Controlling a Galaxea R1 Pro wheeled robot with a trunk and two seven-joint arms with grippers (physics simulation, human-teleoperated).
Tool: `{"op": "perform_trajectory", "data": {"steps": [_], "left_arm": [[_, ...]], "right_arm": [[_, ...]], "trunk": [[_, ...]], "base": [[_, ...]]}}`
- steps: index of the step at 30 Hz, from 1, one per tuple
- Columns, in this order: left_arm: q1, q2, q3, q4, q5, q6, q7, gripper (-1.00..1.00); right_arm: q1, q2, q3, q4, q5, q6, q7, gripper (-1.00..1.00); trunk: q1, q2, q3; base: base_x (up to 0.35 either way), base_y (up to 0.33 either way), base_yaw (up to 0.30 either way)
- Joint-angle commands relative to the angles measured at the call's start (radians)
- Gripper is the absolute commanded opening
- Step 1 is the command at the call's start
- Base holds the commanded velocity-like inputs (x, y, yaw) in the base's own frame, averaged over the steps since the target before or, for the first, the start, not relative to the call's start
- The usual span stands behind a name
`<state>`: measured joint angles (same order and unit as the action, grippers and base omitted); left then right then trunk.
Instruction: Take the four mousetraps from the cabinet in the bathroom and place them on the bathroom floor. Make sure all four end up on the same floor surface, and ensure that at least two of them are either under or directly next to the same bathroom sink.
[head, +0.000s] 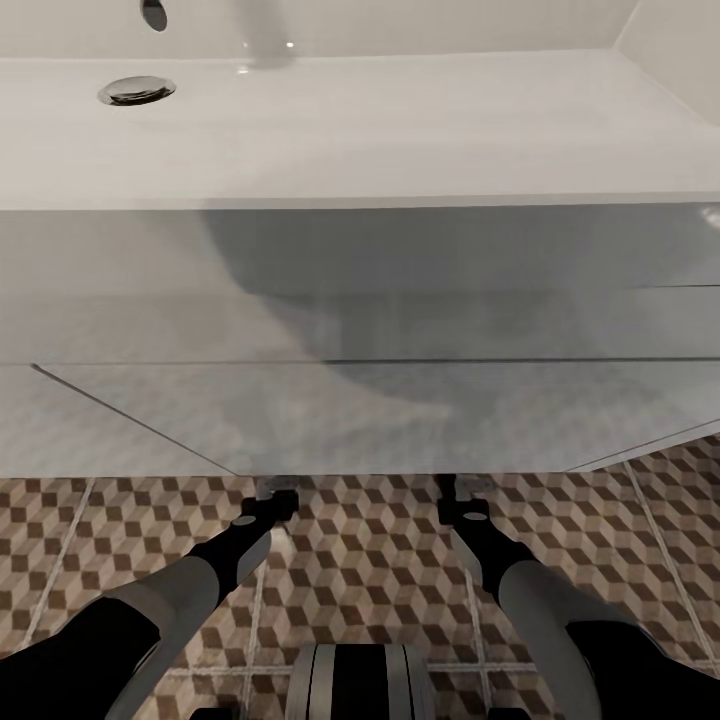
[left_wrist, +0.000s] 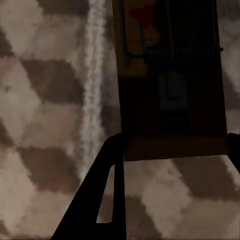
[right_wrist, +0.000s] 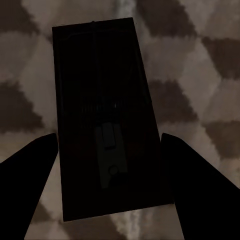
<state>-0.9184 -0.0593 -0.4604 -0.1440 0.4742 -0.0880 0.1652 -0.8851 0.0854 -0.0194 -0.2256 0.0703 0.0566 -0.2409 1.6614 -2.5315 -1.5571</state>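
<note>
Your sink (head: 360, 150) juts out over the bathroom floor (head: 370, 560), and its lower front edge hangs right above both wrists, so there is little room upward; open tile lies back toward your base. Both arms reach forward and low, nearly parallel, their tips slipping under the sink. Left gripper (head: 277, 487): fingers (left_wrist: 107, 195) spread, a mousetrap (left_wrist: 172, 85) held between them above the tiles, beside a grout line. Right gripper (head: 462, 487): fingers (right_wrist: 27, 185) wide apart, second mousetrap (right_wrist: 105, 120) held between them above the tiles, in the sink's shadow.
</note>
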Motion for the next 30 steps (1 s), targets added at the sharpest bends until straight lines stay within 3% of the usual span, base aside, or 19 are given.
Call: {"op": "perform_trajectory", "data": {"steps": [1,6,16,30], "left_arm": [[0.000,0.000,-0.009,0.001,0.007,0.006,0.007,-1.00],[0.000,0.003,-0.008,0.002,0.009,0.021,0.005,-1.00],[-0.002,0.004,-0.003,0.030,0.012,0.037,-0.073,-1.00],[-0.001,0.003,-0.001,0.028,0.010,0.027,-0.079,-1.00]], "right_arm": [[0.000,0.000,-0.002,-0.001,0.005,0.008,-0.003,-1.00],[0.000,0.000,-0.002,0.018,0.003,0.017,-0.003,-1.00],[0.000,-0.001,-0.003,0.039,0.002,0.020,-0.003,-1.00],[0.000,0.000,-0.004,0.041,0.001,0.016,-0.003,-1.00]], "trunk": [[0.000,0.000,-0.001],[0.000,0.000,-0.001],[0.000,0.000,-0.001],[0.000,0.000,-0.001]], "base": [[0.000,0.000,0.000],[0.000,0.000,0.000],[0.000,0.000,0.000],[0.000,0.000,0.000]]}}
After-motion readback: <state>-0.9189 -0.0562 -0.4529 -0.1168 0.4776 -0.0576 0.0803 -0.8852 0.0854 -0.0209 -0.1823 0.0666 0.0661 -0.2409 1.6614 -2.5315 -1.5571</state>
